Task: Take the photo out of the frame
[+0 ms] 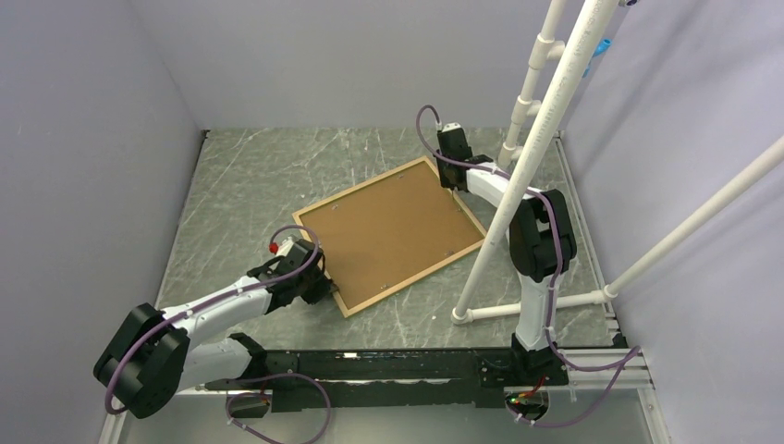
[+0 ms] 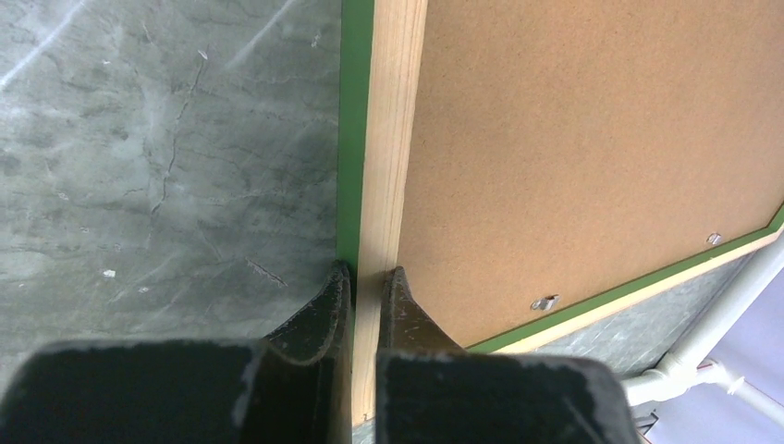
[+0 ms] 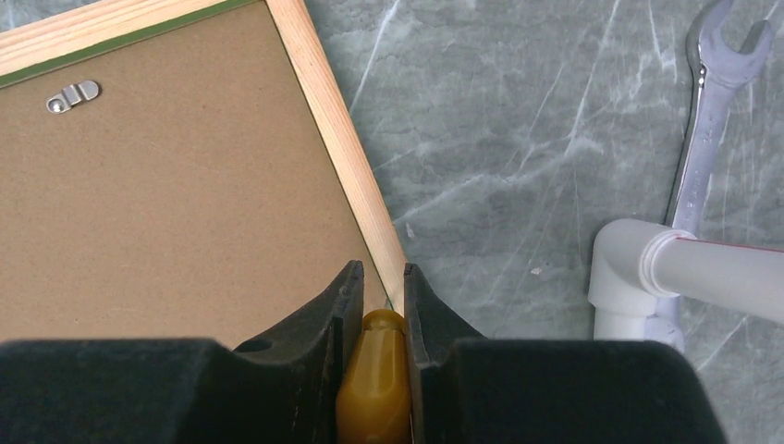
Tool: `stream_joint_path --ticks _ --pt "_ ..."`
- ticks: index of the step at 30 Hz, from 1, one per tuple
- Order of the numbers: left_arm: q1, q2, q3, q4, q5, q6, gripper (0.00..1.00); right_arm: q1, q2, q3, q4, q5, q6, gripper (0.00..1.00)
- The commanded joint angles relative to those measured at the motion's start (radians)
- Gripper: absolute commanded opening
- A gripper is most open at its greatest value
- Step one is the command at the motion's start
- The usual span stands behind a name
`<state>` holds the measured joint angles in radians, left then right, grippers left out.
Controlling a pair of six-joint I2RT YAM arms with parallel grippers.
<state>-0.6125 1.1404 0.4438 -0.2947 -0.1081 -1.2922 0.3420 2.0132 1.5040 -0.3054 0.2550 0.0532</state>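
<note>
The frame point(image 1: 416, 276) lies face down on the table, its light wood rim point(image 2: 388, 139) and green edge showing. A brown backing board point(image 1: 388, 231) fills it, so the photo is hidden underneath. My left gripper point(image 2: 367, 276) is shut on the rim at the frame's near left side point(image 1: 319, 282), one finger outside and one on the board. My right gripper point(image 3: 381, 273) is at the frame's far right side point(image 1: 453, 180), over the rim point(image 3: 333, 139). It is shut on an amber tool handle point(image 3: 374, 379) whose tip points at the rim's inner edge.
Small metal clips point(image 2: 545, 302) point(image 3: 72, 94) hold the backing board at its edges. A white PVC pipe stand point(image 1: 527, 157) rises just right of the frame, its foot point(image 3: 684, 277) near my right gripper. A steel wrench point(image 3: 707, 102) lies beside that foot.
</note>
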Motion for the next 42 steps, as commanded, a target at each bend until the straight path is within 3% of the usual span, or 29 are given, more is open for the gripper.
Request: stream_joint_path --ticks 1,8,22,28,34,42 --pt "0.008 0.027 -0.025 -0.175 -0.131 0.007 0.00 0.003 -0.018 -0.044 -0.128 0.082 0.042 0.00" --pt "0.009 0.032 -0.027 -0.164 -0.135 0.007 0.00 0.005 -0.040 -0.078 -0.168 0.151 0.080 0.00" --pt "0.008 0.047 -0.030 -0.144 -0.134 0.002 0.00 0.017 -0.091 -0.149 -0.218 0.108 0.128 0.00" --pt "0.008 0.039 -0.030 -0.151 -0.134 0.001 0.00 0.016 -0.099 -0.165 -0.228 0.013 0.160 0.00" --pt "0.008 0.029 -0.042 -0.135 -0.130 -0.002 0.00 0.011 -0.157 -0.216 -0.119 -0.078 0.174 0.00" --pt "0.009 -0.008 -0.054 -0.133 -0.135 0.002 0.00 -0.079 -0.287 -0.264 0.029 -0.404 0.271 0.00"
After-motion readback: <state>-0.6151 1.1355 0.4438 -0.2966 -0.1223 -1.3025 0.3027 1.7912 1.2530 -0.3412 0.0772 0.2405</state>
